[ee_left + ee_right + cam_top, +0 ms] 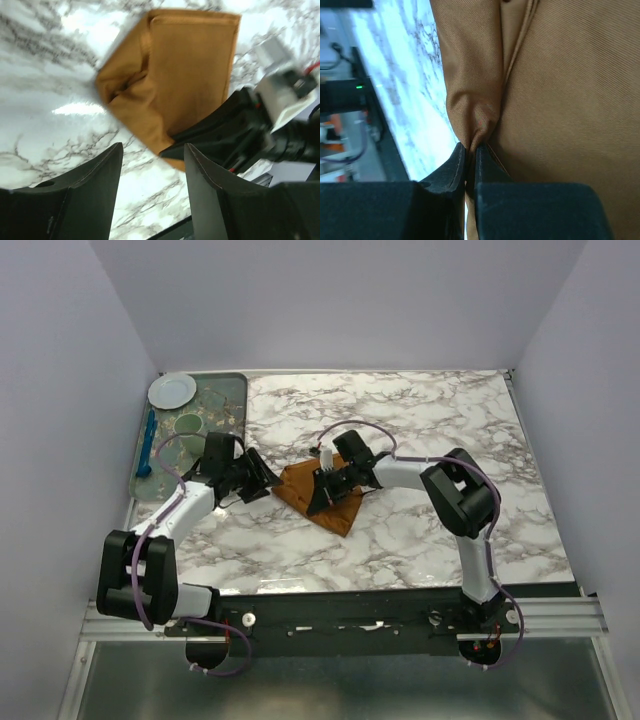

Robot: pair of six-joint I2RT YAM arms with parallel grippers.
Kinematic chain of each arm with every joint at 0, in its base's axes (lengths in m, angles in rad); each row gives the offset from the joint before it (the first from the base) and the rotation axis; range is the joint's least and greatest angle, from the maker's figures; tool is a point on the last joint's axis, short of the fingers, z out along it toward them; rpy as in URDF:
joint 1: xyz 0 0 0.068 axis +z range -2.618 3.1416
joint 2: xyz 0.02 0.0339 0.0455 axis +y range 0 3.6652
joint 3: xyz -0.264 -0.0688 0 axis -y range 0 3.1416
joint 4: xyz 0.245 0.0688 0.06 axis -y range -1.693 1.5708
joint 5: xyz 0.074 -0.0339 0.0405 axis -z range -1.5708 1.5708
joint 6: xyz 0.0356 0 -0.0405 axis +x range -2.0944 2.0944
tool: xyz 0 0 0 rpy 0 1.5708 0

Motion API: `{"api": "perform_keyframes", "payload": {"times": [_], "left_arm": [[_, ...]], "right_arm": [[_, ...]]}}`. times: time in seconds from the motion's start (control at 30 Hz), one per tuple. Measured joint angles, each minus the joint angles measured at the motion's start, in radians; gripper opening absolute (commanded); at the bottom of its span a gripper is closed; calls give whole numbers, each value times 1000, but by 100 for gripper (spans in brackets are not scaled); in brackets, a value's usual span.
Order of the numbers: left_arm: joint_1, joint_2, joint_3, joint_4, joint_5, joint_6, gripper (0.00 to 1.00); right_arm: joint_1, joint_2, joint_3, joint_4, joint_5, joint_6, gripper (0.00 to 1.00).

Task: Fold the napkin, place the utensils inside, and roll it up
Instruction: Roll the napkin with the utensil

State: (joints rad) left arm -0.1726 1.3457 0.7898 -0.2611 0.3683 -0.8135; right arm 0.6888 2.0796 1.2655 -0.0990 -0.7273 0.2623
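Note:
The rust-orange napkin (pixel 342 516) lies folded near the middle of the marble table, its left corner bunched up. My right gripper (pixel 317 504) reaches over it from the right and is shut on a pinched ridge of the cloth; the right wrist view shows the fold squeezed between the jaws (pixel 470 146) with napkin (pixel 570 100) filling the frame. My left gripper (pixel 262 483) hovers just left of the napkin (pixel 185 65), open (pixel 153 146), with only bare marble between its fingers. The right gripper's black fingers (pixel 220 130) rest on the cloth's near edge. A blue utensil lies at the far left.
A grey-green tray (pixel 239 390) stands at the far left of the table, holding a white plate (pixel 172 390), a small green bowl (pixel 188 425) and a blue utensil (pixel 148 445). White walls enclose the table on three sides.

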Motion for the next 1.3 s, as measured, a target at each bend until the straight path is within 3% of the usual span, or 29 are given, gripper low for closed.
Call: {"api": "perform_keyframes", "payload": {"times": [0.3,0.57,0.73,0.83,1.0,1.17,1.3], "left_arm": [[-82,-2,-121,80,51,-74,30],[-151,82,-123,259,75,-151,22],[-159,153,-118,324,73,-180,17],[-159,202,-113,345,60,-191,15],[-153,254,-113,357,29,-209,13],[-145,269,-117,378,29,-212,11],[-128,275,-120,393,28,-213,9]], "right_arm": [[-93,106,40,-8,-241,102,1],[-101,127,66,-38,-274,111,2],[-101,129,81,-69,-272,101,8],[-101,129,87,-85,-267,90,13],[-100,106,92,-139,-212,50,34],[-72,3,90,-257,-10,-43,64],[-5,-156,64,-307,242,-148,68]]}}
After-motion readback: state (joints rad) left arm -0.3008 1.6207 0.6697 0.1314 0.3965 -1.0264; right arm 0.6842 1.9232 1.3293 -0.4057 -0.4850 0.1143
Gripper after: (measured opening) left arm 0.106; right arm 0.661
